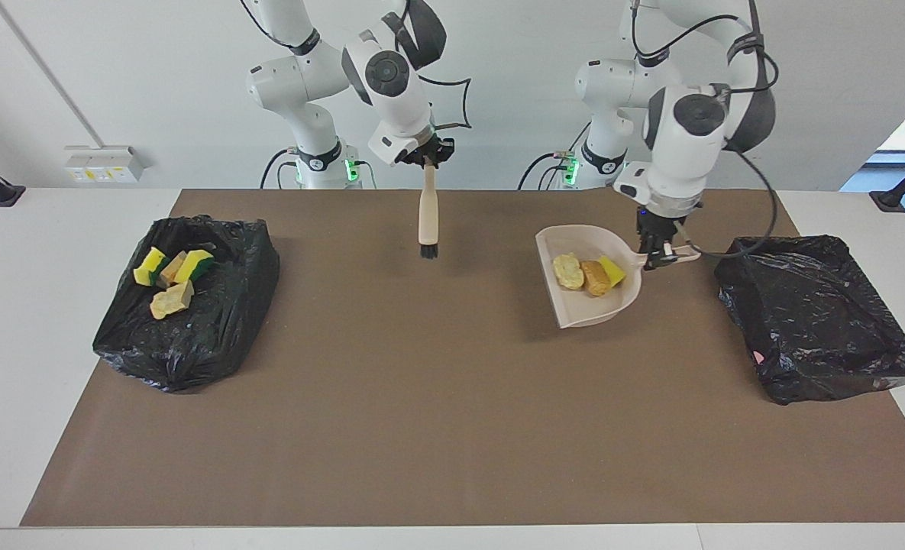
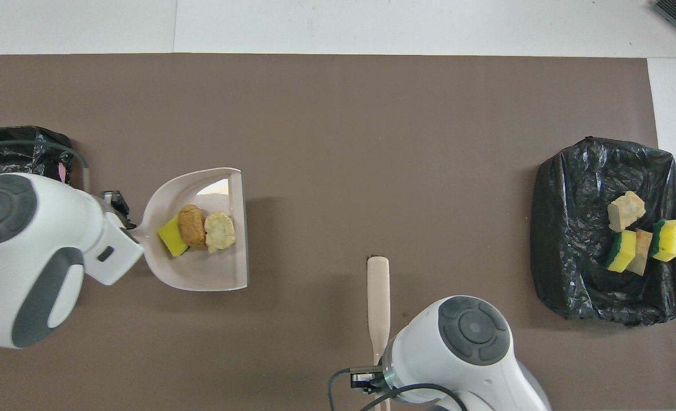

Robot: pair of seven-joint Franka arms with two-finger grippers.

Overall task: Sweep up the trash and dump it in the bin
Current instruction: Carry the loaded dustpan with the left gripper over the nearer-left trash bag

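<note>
My left gripper [image 1: 660, 255] is shut on the handle of the beige dustpan [image 1: 583, 312], holding it up over the mat beside the black-bagged bin [image 1: 815, 313] at the left arm's end. Three bits of trash lie in the pan: a pale bread [image 1: 568, 271], a brown lump [image 1: 594, 278] and a yellow sponge [image 1: 613, 269]. From overhead the dustpan [image 2: 201, 275] shows the same three pieces. Over the mat near the robots, my right gripper [image 1: 428, 162] is shut on the beige brush [image 1: 428, 218], which hangs bristles down. The brush [image 2: 378, 297] also shows overhead.
A second black-bagged bin [image 1: 192, 328] at the right arm's end holds several trash bits [image 1: 171, 275]: sponges and breads. The brown mat [image 1: 437, 412] covers the table between the two bins.
</note>
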